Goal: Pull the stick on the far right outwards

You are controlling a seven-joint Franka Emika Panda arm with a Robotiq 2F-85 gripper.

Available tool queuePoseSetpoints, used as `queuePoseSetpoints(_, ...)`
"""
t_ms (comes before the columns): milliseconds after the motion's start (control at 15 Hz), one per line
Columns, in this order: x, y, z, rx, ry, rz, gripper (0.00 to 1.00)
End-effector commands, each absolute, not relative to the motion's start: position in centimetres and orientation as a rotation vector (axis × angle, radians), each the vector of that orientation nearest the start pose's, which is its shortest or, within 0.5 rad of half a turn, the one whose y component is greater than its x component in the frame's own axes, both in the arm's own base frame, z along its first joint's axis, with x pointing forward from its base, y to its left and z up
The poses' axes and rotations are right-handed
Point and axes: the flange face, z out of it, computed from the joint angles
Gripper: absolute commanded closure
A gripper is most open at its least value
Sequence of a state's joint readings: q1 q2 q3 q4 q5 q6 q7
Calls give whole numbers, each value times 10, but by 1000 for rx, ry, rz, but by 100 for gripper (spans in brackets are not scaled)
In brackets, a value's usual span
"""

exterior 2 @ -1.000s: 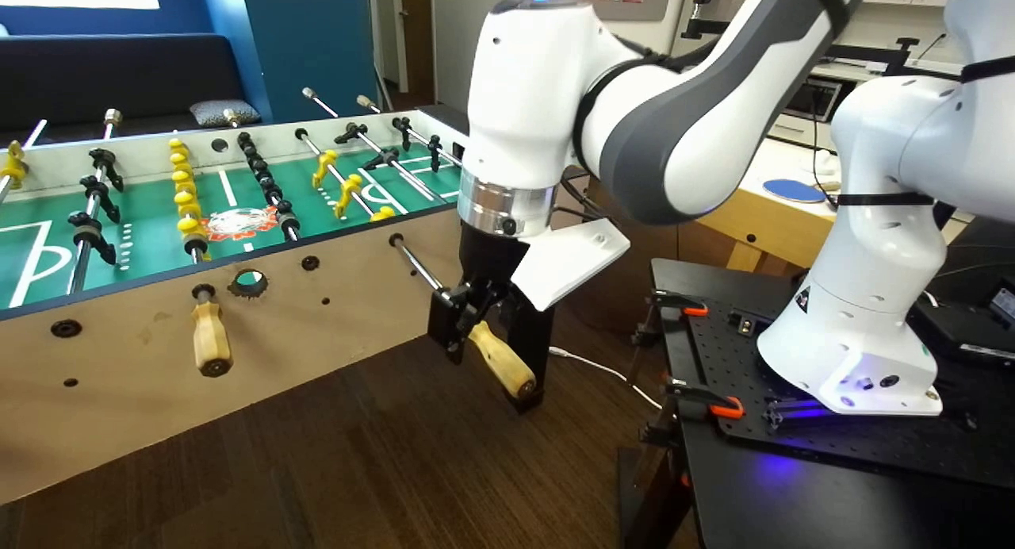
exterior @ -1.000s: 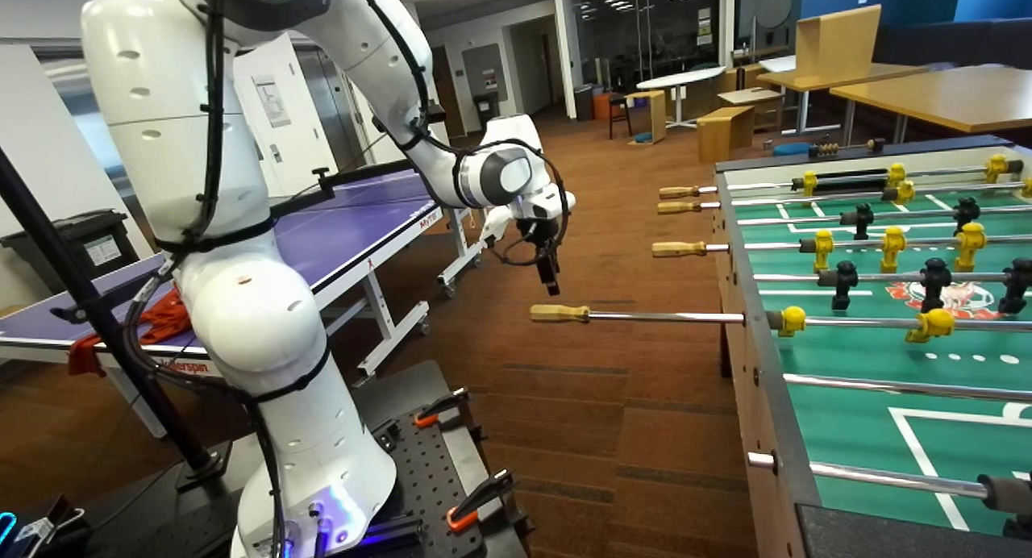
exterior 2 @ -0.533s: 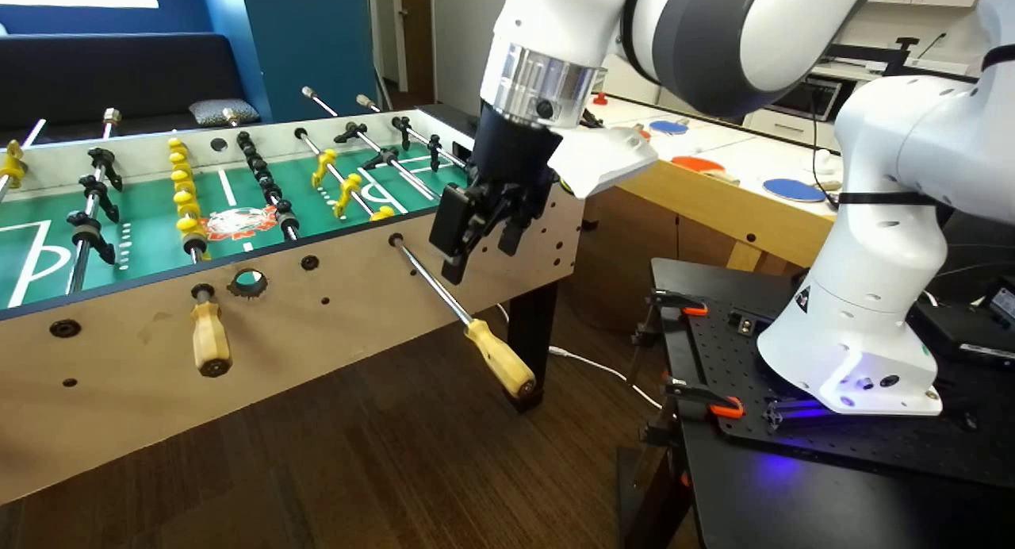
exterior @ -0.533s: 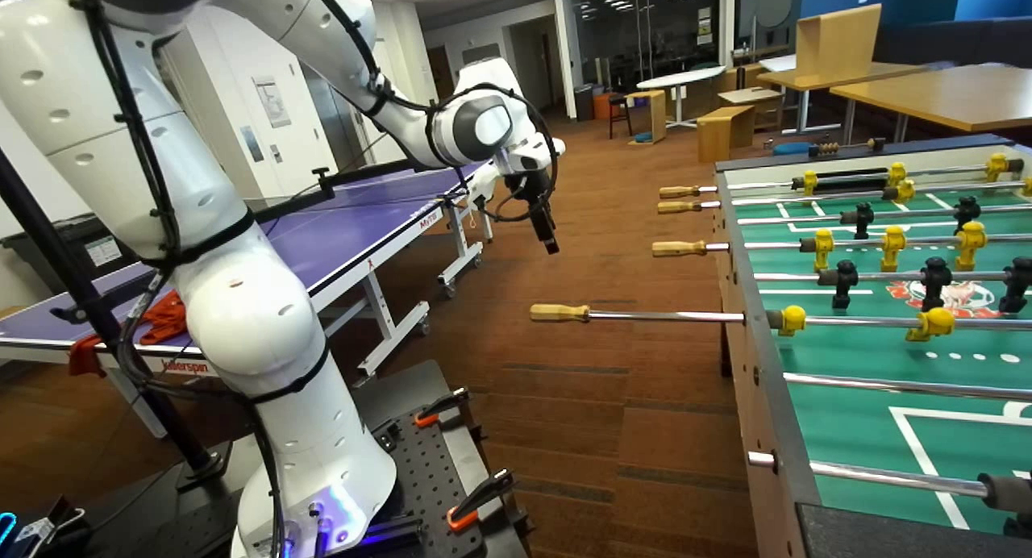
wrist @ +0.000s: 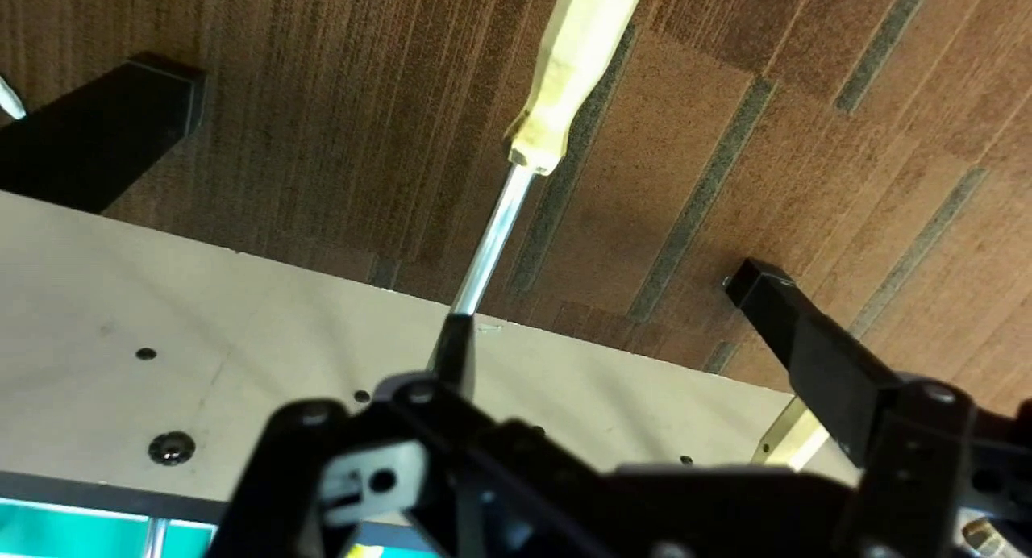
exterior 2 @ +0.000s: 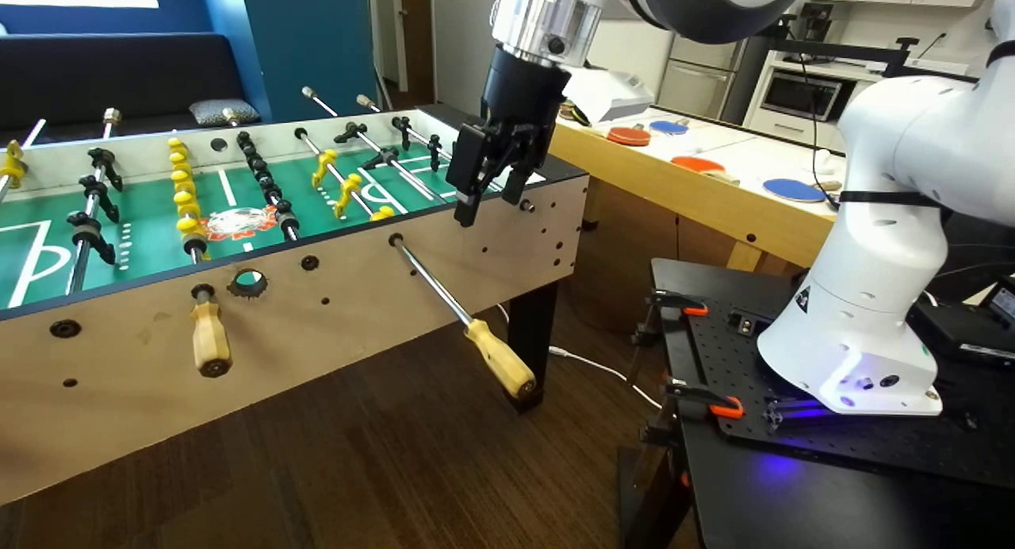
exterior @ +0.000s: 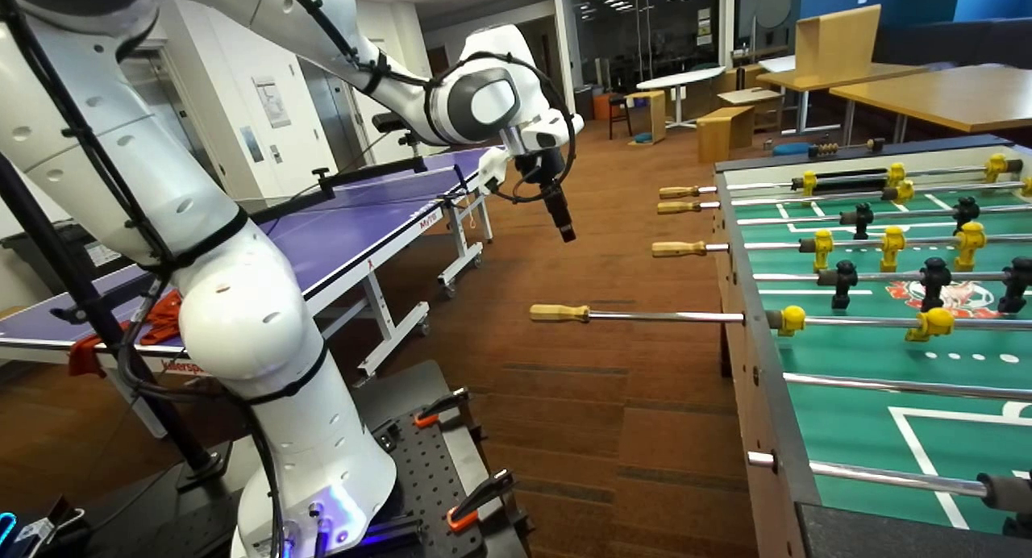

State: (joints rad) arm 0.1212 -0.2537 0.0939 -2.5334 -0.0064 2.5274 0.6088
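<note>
The stick is a silver foosball rod with a tan wooden handle (exterior: 559, 313). It juts far out from the table side, and the handle also shows in an exterior view (exterior 2: 501, 358). In the wrist view its handle (wrist: 574, 66) runs off the top edge, and the left finger covers the lower part of its shaft. My gripper (exterior: 568, 234) hangs above the stick, apart from it. Its two black fingers are spread and empty, as the gripper in the wrist view (wrist: 605, 296) shows. In an exterior view the gripper (exterior 2: 485, 205) is by the table's upper edge.
The foosball table's wooden side (exterior 2: 357, 319) stands behind the stick. Another tan handle (exterior 2: 211, 339) hangs on that side, also partly visible behind a finger in the wrist view (wrist: 794, 437). A purple ping-pong table (exterior: 355, 227) stands behind the arm. Orange-tipped clamps (exterior 2: 725, 406) edge the robot's base table.
One second ago the fingers were down on either side of the stick near its handle. The gripper has since risen clear above it. The stick has not moved.
</note>
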Motion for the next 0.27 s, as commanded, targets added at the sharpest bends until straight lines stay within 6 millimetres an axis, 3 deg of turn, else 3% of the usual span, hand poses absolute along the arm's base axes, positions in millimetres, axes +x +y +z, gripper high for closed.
queuePoseSetpoints(0,442,85,402,-3008,545,-324,0)
queuePoseSetpoints(200,442,79,404,-3024,540,-302,0)
